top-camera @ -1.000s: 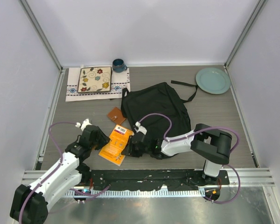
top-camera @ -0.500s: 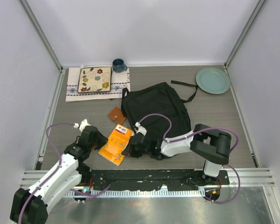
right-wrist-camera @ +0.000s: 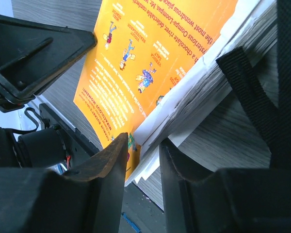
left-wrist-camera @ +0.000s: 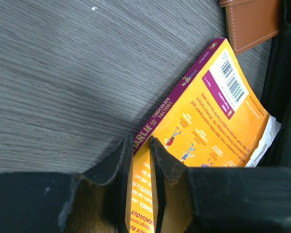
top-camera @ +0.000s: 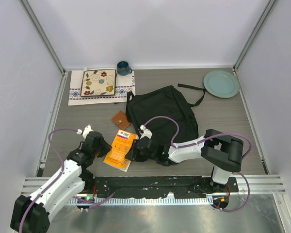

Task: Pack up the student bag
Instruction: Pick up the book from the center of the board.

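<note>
The student bag (top-camera: 162, 114) is a large black backpack lying flat mid-table, straps trailing to the upper right. An orange paperback (top-camera: 119, 149) lies just left of it. My right gripper (top-camera: 134, 152) reaches over the bag's edge and is closed on the book's page-side corner (right-wrist-camera: 150, 145), with cover and pages between the jaws. My left gripper (top-camera: 103, 146) sits over the book's purple spine edge (left-wrist-camera: 157, 114). Its jaws are nearly together, with a thin strip of orange cover (left-wrist-camera: 141, 194) showing through the gap.
A brown wallet (top-camera: 121, 120) lies between the book and the bag's upper left. At the back left are a patterned square plate (top-camera: 98, 82) on an embroidered cloth and a dark blue mug (top-camera: 123, 68). A pale green plate (top-camera: 221, 83) sits back right.
The book is in about the same place, and the right gripper has barely moved. The left gripper has moved only a little beside the spine.
</note>
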